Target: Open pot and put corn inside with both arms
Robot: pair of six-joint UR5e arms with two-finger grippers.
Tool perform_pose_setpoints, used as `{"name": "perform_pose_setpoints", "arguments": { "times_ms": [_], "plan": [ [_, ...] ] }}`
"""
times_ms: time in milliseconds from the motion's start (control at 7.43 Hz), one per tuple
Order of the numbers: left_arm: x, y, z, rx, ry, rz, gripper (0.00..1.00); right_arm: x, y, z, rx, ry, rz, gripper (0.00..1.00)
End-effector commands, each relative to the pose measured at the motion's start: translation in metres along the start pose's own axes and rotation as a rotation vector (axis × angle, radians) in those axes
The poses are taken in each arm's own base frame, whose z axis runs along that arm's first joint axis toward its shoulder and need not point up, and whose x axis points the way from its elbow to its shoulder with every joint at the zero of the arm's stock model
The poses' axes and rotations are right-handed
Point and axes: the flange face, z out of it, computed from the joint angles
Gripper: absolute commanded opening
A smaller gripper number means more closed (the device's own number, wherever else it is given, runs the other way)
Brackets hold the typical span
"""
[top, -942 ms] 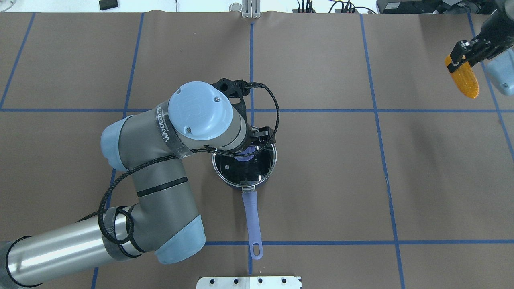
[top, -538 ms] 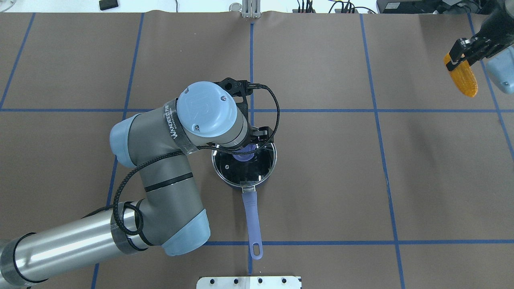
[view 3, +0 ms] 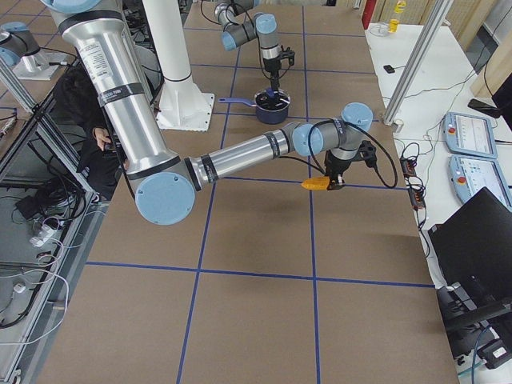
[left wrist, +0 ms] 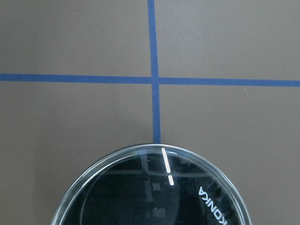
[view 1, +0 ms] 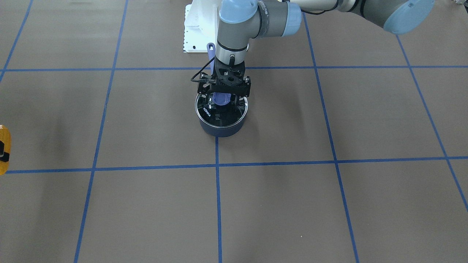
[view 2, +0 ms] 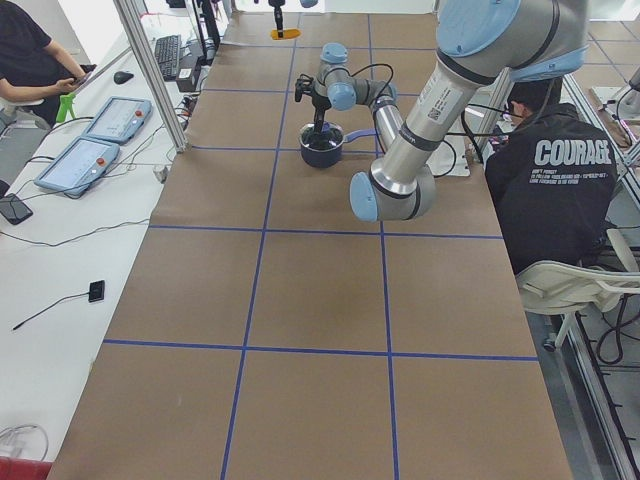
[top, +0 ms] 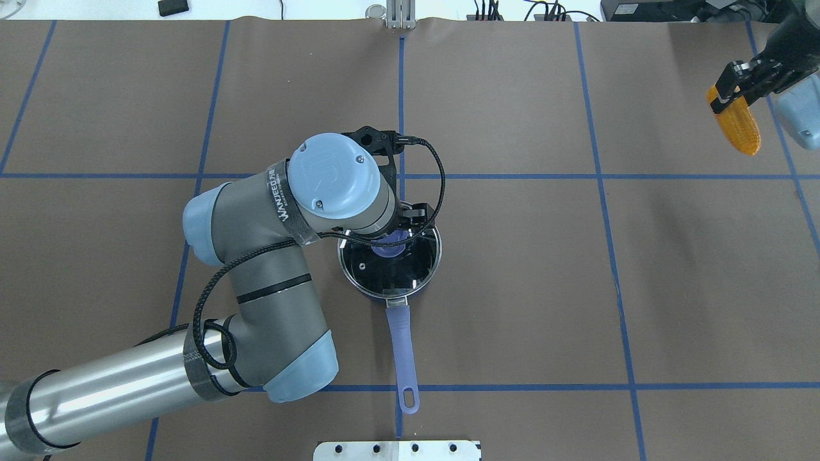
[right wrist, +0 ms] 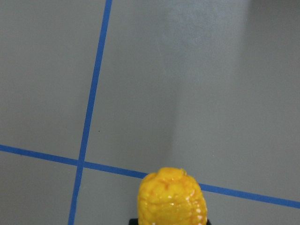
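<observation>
A dark blue pot [view 1: 221,128] with a glass lid [top: 392,272] and a long purple handle [top: 402,352] stands near the table's middle. My left gripper [view 1: 223,98] hangs straight down over the lid. Its jaws stand open, one on each side of the purple knob [top: 387,247]. The left wrist view shows part of the lid and the taped table. My right gripper [top: 737,89] is shut on the yellow-orange corn [top: 738,128] and holds it above the table at the far right. The corn also shows in the right wrist view [right wrist: 169,197] and at the front-facing view's left edge [view 1: 3,149].
The brown table cover carries a grid of blue tape lines [top: 602,192]. A white base plate [top: 397,450] lies at the near edge, behind the pot's handle. Cables and devices [top: 544,9] lie beyond the far edge. A seated person [view 2: 560,190] is by the robot's side.
My left arm's elbow and wrist have swung right while the gripper stayed over the knob. My right gripper has held the corn in place.
</observation>
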Motion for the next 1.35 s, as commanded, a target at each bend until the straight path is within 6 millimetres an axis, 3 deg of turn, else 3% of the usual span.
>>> {"name": "perform_pose_setpoints", "arguments": {
  "times_ms": [0,808,1212],
  "plan": [
    [0.0,0.001,0.0,-0.001,0.002,0.001,0.97,0.0,0.0,0.0,0.0,0.001,-0.001,0.45],
    [-0.002,0.01,0.006,-0.017,-0.009,0.004,0.91,0.001,-0.003,0.006,-0.008,0.01,0.001,0.45],
    [0.0,0.011,0.004,-0.018,-0.004,0.002,0.75,-0.002,-0.006,0.007,-0.009,0.011,-0.004,0.45]
  ]
}}
